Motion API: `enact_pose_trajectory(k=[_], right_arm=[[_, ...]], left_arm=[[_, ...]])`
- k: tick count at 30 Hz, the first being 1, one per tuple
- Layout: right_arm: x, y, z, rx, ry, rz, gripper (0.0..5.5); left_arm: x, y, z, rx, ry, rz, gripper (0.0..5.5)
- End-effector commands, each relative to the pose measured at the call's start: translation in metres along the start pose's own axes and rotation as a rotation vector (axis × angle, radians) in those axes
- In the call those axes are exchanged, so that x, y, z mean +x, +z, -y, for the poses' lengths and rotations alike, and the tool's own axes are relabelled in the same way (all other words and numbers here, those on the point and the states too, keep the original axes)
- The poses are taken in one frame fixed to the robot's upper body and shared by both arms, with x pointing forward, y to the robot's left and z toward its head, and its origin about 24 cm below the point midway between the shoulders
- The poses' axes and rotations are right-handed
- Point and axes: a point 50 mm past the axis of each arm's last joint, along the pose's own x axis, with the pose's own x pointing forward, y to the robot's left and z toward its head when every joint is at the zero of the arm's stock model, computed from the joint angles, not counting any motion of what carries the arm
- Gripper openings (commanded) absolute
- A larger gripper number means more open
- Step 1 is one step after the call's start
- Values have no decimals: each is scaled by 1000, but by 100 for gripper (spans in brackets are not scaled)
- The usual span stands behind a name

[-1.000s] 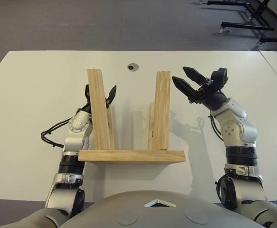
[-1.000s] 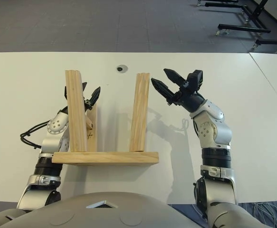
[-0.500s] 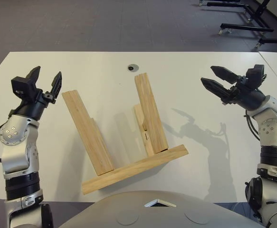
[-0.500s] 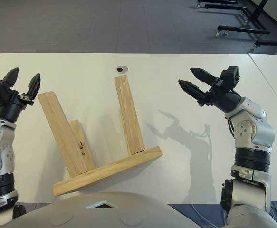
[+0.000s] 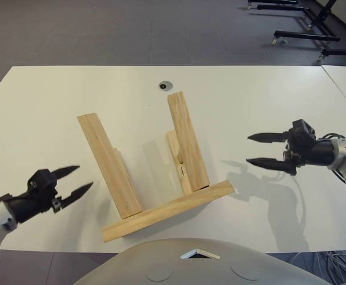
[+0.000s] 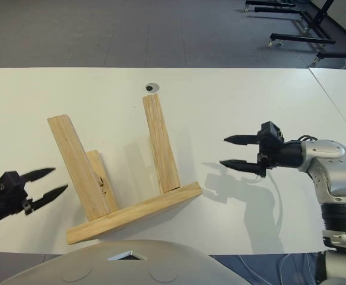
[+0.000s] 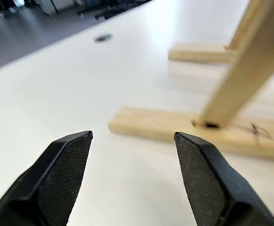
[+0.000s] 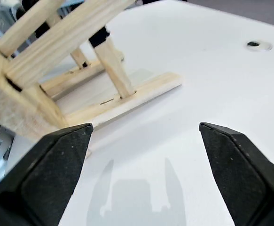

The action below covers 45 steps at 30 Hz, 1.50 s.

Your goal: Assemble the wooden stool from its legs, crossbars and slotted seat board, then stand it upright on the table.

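The assembled wooden stool stands askew on the white table [image 5: 267,95]. Its seat board [image 5: 167,211] is nearest me, and two broad legs [image 5: 107,166] [image 5: 187,139] run away from me. In the right wrist view its thin crossbars [image 8: 113,66] meet a flat foot piece [image 8: 127,101] that rests on the table. My left gripper [image 5: 85,177] hovers open to the left of the stool, apart from it, nothing between its fingers [image 7: 61,174]. My right gripper [image 5: 248,149] is open to the right of the stool, pointing at it, also holding nothing.
A small round grommet [image 5: 165,86] sits in the table behind the stool. Black metal frames [image 5: 306,29] stand on the floor at the far right. A second table's edge [image 5: 345,80] adjoins on the right. Bare tabletop lies on both sides of the stool.
Both grippers have drawn away to the sides, then dropped lower. The stool turned askew between the first and second earlier frames and has stayed put since.
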Motion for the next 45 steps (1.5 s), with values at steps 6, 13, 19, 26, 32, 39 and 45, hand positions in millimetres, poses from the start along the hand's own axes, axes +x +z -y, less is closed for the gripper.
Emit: enact_pose_trajectory(k=[6, 13, 19, 26, 32, 39, 45], right_arm=[[45, -20, -13, -62, 234, -133, 420], [45, -24, -19, -56, 302, -171, 420], [76, -23, -29, -80, 365, -105, 420], [86, -26, -40, -79, 427, -91, 359], [85, -29, -46, -58, 455, -70, 247], [87, -26, -55, -40, 466, -46, 178], [82, -24, -60, 24, 458, 4, 175]], left_arm=[[20, 11, 35, -53, -291, -60, 319], [5, 6, 65, -106, -404, -182, 319], [0, 5, 64, -95, -418, -213, 319], [-4, 3, 65, -104, -424, -219, 319], [-5, -2, 64, -119, -390, -214, 319], [-9, -12, 50, -136, -322, -224, 319], [-16, -15, 53, -200, -275, -138, 319]])
